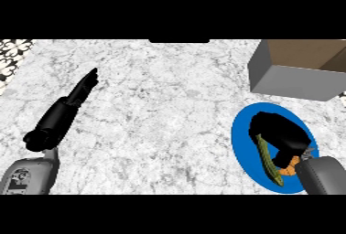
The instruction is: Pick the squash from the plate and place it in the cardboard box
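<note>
Nearest to me, at the lower right, my right forearm (323, 176) comes in grey and ends in my right hand (278, 133), which lies over the blue plate (242, 137). The fingers are curled down over the squash (269, 162), and I can see only part of it: a green, striped edge running along the left side of my palm and an orange patch just by my wrist. My hand covers the rest (so I cannot tell how much of the squash my fingers wrap, nor whether it has lifted off the plate). The plate sits on the marble counter (155, 123), near its right edge, and blue rim shows all round my hand.

At the lower left my left forearm (27, 176) enters, and my left hand (71, 107) stretches away from me over bare counter, fingers straight and together, holding nothing. It is well apart from the plate.

Farther off, at the far right corner, stands the cardboard box (297, 82), open at the top, its grey outer wall facing me and brown inner walls showing above. It stands just beyond the plate, apart from it.
</note>
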